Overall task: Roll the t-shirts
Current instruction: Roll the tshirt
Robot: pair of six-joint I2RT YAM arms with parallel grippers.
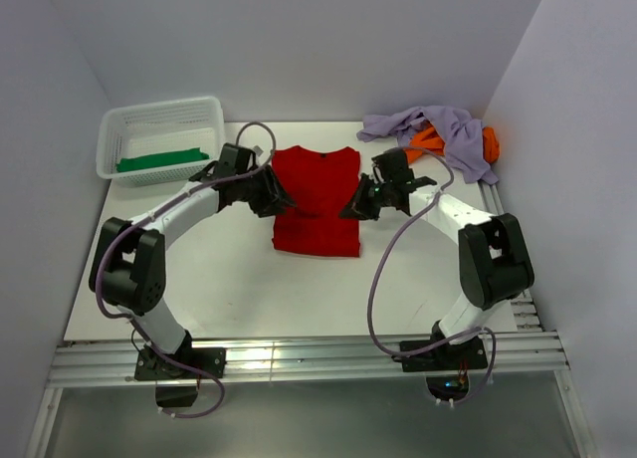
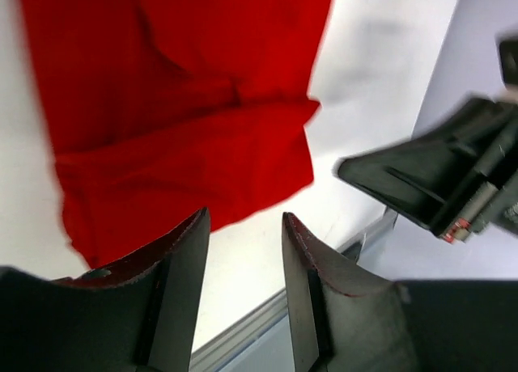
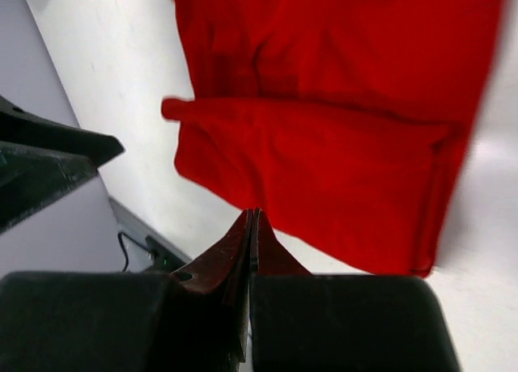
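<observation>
A bright red, soft cloth, short-sleeved t-shirt [image 1: 317,204] is lying flat in the middle of the white tabletop [image 1: 219,289]. Its sleeves are folded in, so it is forming a narrow rectangle. Its long axis is running from the collar at the far end to the hem at the near end, straight away from the 2 arm bases.

The left gripper [image 1: 275,195] is hanging at the shirt's left long edge, about halfway along, and the right gripper [image 1: 356,203] is facing it across the right long edge. Both arms are about equally near. In the left wrist view the fingers [image 2: 182,267] are standing apart with nothing between them, and the red cloth is lying just ahead of the tips. In the right wrist view the fingers [image 3: 243,251] are pressed flat together, pinching nothing, with the cloth just beyond their tips.

A green cloth t-shirt [image 1: 159,162] is resting in the white plastic mesh basket [image 1: 129,124] at the far left. A pale lavender t-shirt [image 1: 438,127] and an orange one [image 1: 487,144] are heaped in the far right corner.

A roll would probably be travelling along that long axis, so the grippers — now at the sides — would likely need to be moving to 1 short end. The hem is the closer one.
</observation>
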